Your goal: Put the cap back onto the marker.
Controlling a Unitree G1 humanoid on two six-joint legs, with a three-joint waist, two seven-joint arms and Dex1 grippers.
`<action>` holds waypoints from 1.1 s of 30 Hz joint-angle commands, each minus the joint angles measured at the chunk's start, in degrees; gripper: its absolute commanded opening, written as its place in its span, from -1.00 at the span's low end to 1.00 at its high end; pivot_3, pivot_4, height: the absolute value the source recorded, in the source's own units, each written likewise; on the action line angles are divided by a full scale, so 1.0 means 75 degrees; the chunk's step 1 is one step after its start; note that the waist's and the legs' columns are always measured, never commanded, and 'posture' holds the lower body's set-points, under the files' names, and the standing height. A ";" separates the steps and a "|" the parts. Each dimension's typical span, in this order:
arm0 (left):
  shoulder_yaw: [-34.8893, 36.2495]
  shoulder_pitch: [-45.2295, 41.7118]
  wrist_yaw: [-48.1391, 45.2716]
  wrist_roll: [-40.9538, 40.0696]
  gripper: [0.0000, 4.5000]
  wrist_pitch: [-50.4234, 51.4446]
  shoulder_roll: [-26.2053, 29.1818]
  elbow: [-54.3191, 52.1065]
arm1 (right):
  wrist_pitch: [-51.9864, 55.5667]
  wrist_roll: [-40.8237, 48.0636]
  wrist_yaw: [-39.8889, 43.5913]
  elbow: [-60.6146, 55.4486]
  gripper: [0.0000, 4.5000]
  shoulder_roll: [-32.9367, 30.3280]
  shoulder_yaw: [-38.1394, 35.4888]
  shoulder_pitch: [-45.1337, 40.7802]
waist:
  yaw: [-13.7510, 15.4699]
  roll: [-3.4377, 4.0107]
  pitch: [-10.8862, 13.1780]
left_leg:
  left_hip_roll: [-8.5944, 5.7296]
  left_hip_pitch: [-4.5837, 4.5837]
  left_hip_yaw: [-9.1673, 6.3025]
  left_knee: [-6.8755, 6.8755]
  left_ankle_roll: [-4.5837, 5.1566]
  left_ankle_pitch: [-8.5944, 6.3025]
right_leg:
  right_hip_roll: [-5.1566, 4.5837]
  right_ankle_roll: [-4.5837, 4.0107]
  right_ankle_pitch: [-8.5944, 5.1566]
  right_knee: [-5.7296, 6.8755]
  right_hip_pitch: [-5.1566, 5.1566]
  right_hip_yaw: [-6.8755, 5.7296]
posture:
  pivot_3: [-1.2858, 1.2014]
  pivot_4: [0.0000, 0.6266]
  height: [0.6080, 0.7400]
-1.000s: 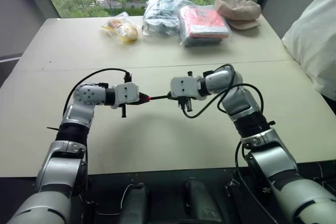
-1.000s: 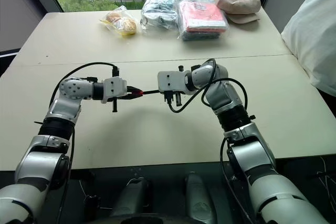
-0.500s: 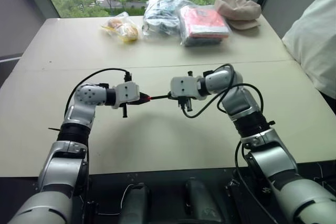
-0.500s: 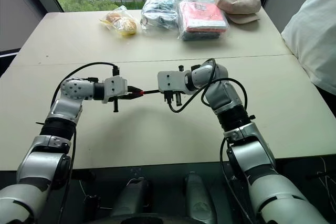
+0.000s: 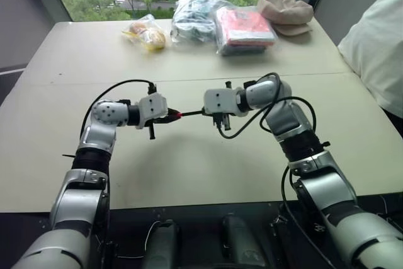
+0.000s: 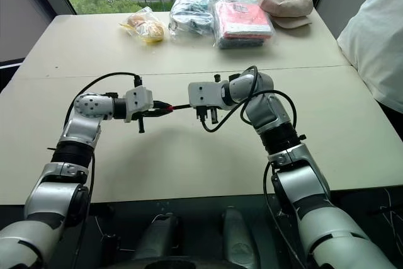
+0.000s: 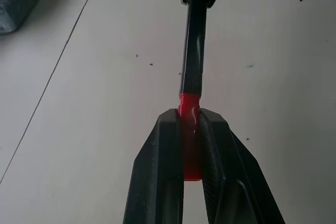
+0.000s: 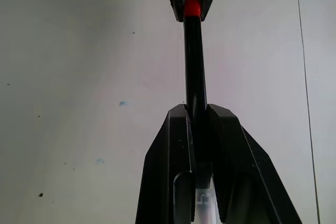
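The two grippers face each other above the middle of the table. My left gripper is shut on the small red cap, which sits pinched between its black fingers. My right gripper is shut on the thin black marker, held level and pointing toward the left gripper. The marker spans the gap between them, and its end meets the cap in one straight line. How far it sits inside the cap I cannot tell.
Along the table's far edge lie a bag of yellow food, a clear bag of dark items, a red packet in plastic and a beige hat. A person in a white shirt is at the right. A seam crosses the table.
The left gripper has rolled slightly about its own line while still holding the cap. Both hands stay in place, with marker and cap still joined end to end.
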 commanded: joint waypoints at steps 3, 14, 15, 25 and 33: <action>-0.0272 -0.0878 0.0382 -0.1145 -1.00 -0.0392 -0.0993 -0.1428 | -0.0812 0.1025 0.0221 -0.0585 -0.98 0.1298 0.1040 -0.0193 | 0.0001 0.0000 0.0000 | 0.0000 0.0000 -0.0001 0.0000 0.0000 0.0000 | 0.0000 0.0000 0.0000 0.0000 0.0000 0.0000 | 0.03 -0.52 1.00; -0.0376 -0.0075 -0.0273 -0.1002 -1.00 -0.0448 0.0033 -0.2260 | -0.0615 0.1258 0.0405 -0.0993 -0.98 0.0668 0.0733 0.0038 | 0.0003 0.0000 0.0000 | 0.0000 -0.0001 -0.0001 0.0000 -0.0002 0.0001 | -0.0001 0.0000 0.0000 0.0001 -0.0002 0.0001 | 0.03 -0.52 1.00; -0.0385 -0.0082 -0.0315 -0.0992 -1.00 -0.0449 0.0099 -0.2290 | -0.0604 0.1277 0.0448 -0.1053 -0.98 0.0579 0.0708 0.0074 | 0.0015 0.0000 0.0000 | 0.0000 -0.0002 -0.0001 0.0000 -0.0003 0.0001 | -0.0001 0.0000 0.0000 0.0001 -0.0002 0.0001 | 0.03 -0.52 1.00; -0.0605 -0.0291 -0.0367 -0.1017 -1.00 -0.0271 0.0135 -0.2326 | -0.0472 0.1372 0.0429 -0.1254 -0.98 0.0289 0.0679 0.0126 | -0.0007 0.0000 0.0000 | 0.0000 -0.0015 -0.0005 0.0027 -0.0002 0.0001 | 0.0001 0.0003 0.0002 0.0009 -0.0002 -0.0002 | 0.03 -0.52 1.00; -0.1218 -0.0736 -0.0644 -0.0508 -1.00 0.0239 -0.0084 -0.2034 | -0.0490 0.1209 0.0476 -0.1225 -0.98 0.0543 0.0958 -0.0035 | 0.0014 0.0000 0.0000 | 0.0000 -0.0031 -0.0014 0.0052 -0.0002 0.0001 | 0.0002 0.0004 0.0003 0.0013 -0.0003 -0.0010 | 0.03 -0.52 1.00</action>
